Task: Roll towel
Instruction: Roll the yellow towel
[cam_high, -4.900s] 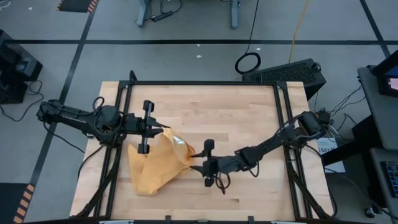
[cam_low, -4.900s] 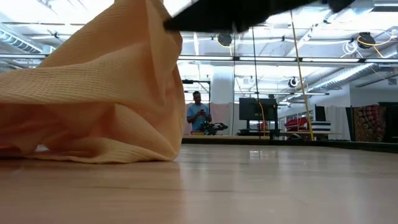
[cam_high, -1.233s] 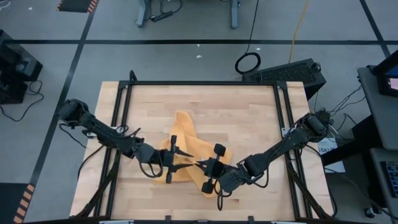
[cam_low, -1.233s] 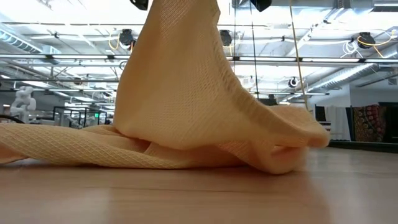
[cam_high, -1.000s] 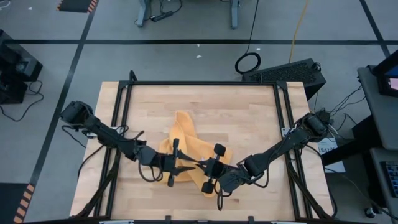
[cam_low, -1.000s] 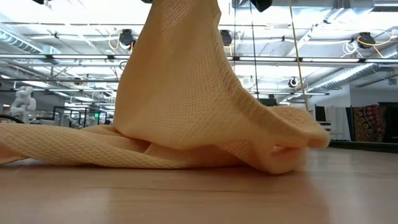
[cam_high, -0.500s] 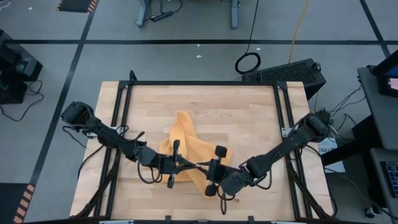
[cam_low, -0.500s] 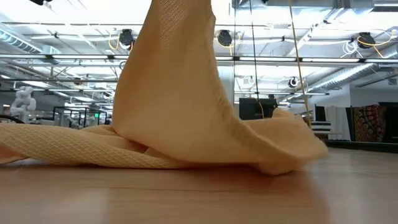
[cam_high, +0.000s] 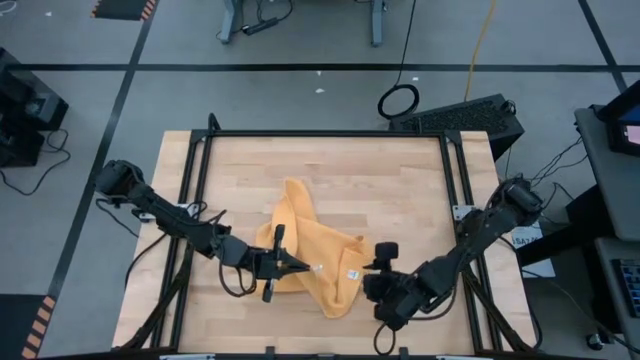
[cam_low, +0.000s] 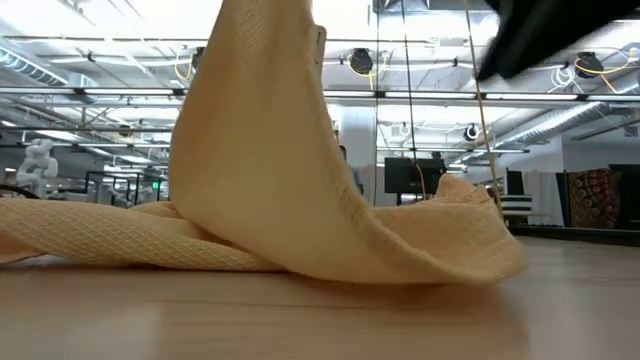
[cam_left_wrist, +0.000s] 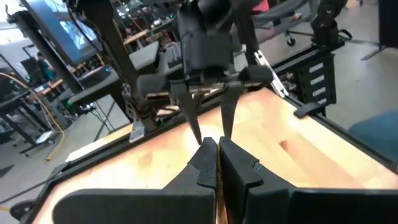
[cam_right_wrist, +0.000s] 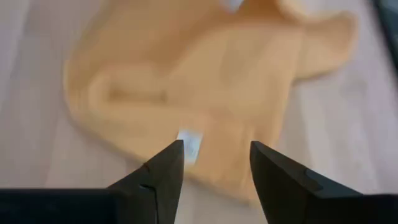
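now the right gripper (cam_high: 372, 268) has let go, fingers apart, while the left gripper (cam_high: 312, 268) stays clamped on the towel (cam_high: 318, 262), so rolling hasn't begun.

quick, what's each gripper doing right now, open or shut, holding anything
left gripper: shut on the towel, a part of which stands lifted off the table.
right gripper: open, holding nothing, above the towel.

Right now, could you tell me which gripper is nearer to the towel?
Left. The left gripper is shut on the towel, lifting part of it; the right gripper is open just beside its edge.
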